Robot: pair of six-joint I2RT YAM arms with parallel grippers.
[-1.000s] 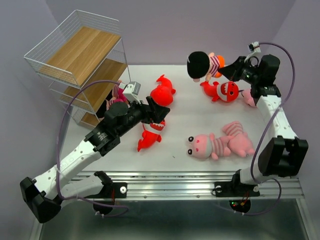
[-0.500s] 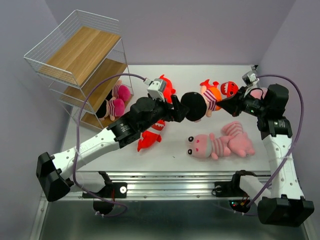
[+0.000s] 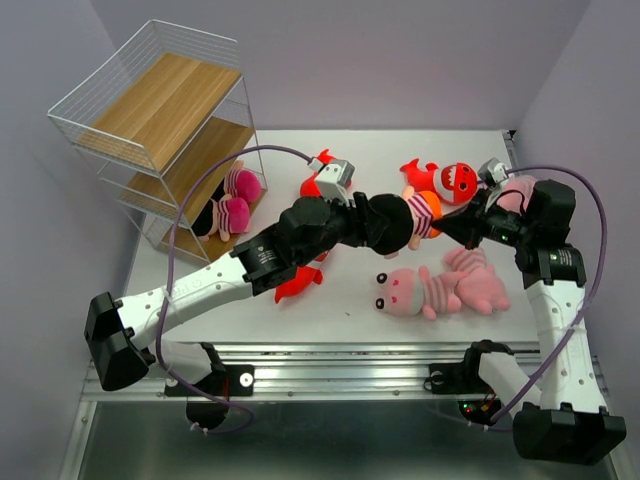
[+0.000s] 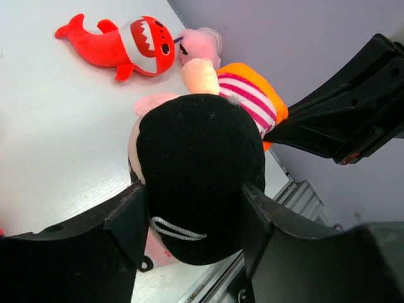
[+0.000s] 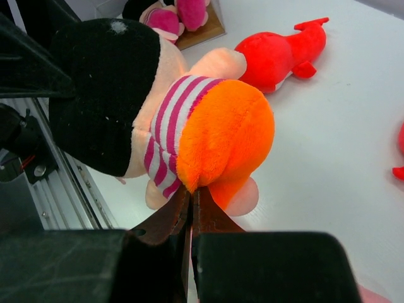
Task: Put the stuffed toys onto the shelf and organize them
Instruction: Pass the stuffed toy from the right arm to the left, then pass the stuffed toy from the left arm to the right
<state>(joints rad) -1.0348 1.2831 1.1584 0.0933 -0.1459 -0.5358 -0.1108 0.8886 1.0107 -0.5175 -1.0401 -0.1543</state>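
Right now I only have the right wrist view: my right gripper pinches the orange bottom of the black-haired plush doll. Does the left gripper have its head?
Observer: Yes. In the left wrist view the left gripper has its fingers against both sides of the black-haired plush doll, at the head.
Operator: Where is the shelf?
Observer: The white wire shelf with wooden boards stands at the far left of the top view, and its top board carries no toys.
Operator: Anything near the doll on the table?
Observer: A pink striped plush animal lies on the white table, on the arm-base side of the doll.
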